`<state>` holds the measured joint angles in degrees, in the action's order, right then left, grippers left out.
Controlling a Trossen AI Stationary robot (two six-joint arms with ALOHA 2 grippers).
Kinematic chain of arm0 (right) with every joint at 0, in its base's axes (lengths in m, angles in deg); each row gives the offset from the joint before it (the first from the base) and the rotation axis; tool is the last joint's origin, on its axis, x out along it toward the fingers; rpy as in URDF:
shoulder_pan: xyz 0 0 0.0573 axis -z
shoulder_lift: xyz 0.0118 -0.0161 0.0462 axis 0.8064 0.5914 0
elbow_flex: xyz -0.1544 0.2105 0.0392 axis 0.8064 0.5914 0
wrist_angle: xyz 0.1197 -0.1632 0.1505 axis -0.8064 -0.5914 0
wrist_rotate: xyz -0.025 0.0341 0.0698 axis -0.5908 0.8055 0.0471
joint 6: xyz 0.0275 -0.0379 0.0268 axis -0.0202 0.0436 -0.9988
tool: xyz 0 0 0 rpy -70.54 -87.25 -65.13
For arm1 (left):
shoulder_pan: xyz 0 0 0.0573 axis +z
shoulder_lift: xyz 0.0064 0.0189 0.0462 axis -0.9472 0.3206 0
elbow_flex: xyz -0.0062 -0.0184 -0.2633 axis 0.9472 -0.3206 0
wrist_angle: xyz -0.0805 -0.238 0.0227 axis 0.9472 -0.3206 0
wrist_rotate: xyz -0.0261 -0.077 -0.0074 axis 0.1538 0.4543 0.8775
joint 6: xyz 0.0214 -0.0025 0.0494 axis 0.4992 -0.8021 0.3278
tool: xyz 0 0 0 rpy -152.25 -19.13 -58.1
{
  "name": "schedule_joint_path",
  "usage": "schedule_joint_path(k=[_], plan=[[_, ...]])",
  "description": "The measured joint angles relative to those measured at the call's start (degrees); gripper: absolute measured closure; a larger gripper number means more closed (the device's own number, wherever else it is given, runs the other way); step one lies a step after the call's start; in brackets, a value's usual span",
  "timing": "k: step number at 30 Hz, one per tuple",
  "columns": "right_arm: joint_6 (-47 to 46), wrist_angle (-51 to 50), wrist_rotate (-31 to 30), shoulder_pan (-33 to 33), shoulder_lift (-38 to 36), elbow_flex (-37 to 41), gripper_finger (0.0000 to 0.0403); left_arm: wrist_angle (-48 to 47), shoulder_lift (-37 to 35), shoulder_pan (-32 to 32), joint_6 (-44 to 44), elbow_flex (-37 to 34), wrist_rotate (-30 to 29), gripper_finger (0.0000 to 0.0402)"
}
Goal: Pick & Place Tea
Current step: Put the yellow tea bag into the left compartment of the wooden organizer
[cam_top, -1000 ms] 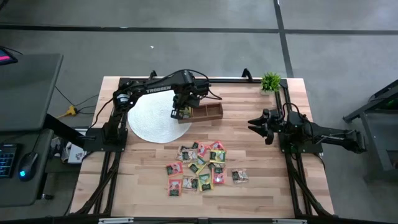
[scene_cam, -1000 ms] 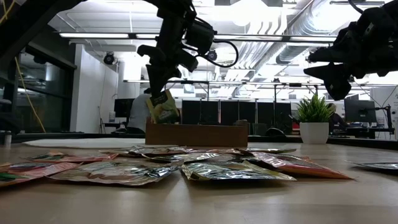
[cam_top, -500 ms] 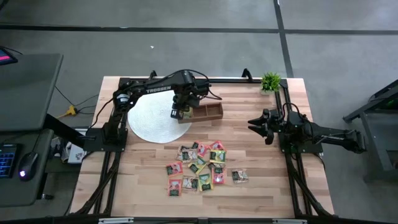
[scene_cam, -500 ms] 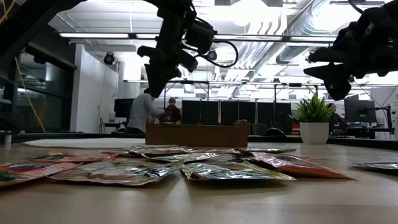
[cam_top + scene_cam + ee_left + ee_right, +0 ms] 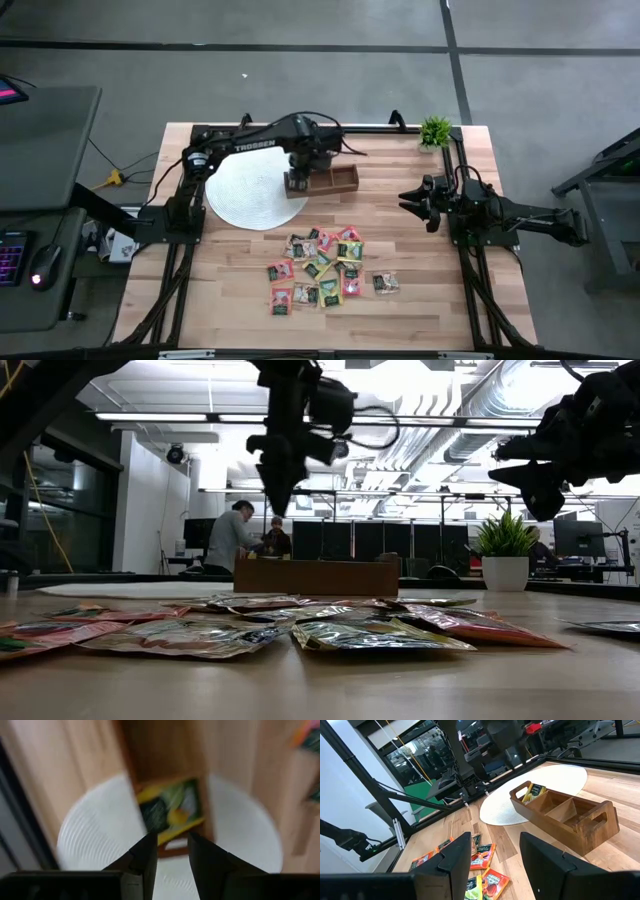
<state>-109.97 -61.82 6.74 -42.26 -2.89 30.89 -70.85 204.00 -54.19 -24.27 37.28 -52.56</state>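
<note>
- On the table (image 5: 400, 300), you have the left gripper (image 5: 298, 178) hanging above the end compartment of the tray (image 5: 335, 180), where the tray overlaps the white mat (image 5: 240, 195); its fingers stand apart with nothing between them.
- The right gripper (image 5: 412, 201) waits well off to the side, fingers apart and empty.
- Your tea (image 5: 325, 268) is mostly a loose, overlapping heap in the middle of the table, one packet (image 5: 385, 284) a little apart from it.
- One yellow packet (image 5: 170, 811) lies inside that end compartment, tilted against the wall.
- Risk, as I judge it: the heap overlaps, so your next grasp may lift two packets or slide one off; a flat packet gives the fingers little edge.
- Risk: the leaning packet may block the next drop, or a low swing may knock the tray wall.
- The left wrist view shows you the packet in the compartment; the high view hides it under the arm.
- The low view shows the gripper clear above the tray, and people in the room behind.
</note>
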Motion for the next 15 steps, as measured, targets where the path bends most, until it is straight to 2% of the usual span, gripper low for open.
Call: schedule_joint_path(k=[8,11,15], plan=[[0.0,0.0,0.0,0.0,0.0,0.0,0.0238,5.1,0.0,-9.0,-0.7,0.0,0.9,0.0295],[0.0,0.0,0.0,0.0,0.0,0.0,0.0238,7.4,0.0,-12.3,-4.5,0.0,1.5,0.0295],[0.0,0.0,0.0,0.0,0.0,0.0,0.0238,13.7,0.0,-15.3,-10.9,-1.0,5.7,0.0295]])
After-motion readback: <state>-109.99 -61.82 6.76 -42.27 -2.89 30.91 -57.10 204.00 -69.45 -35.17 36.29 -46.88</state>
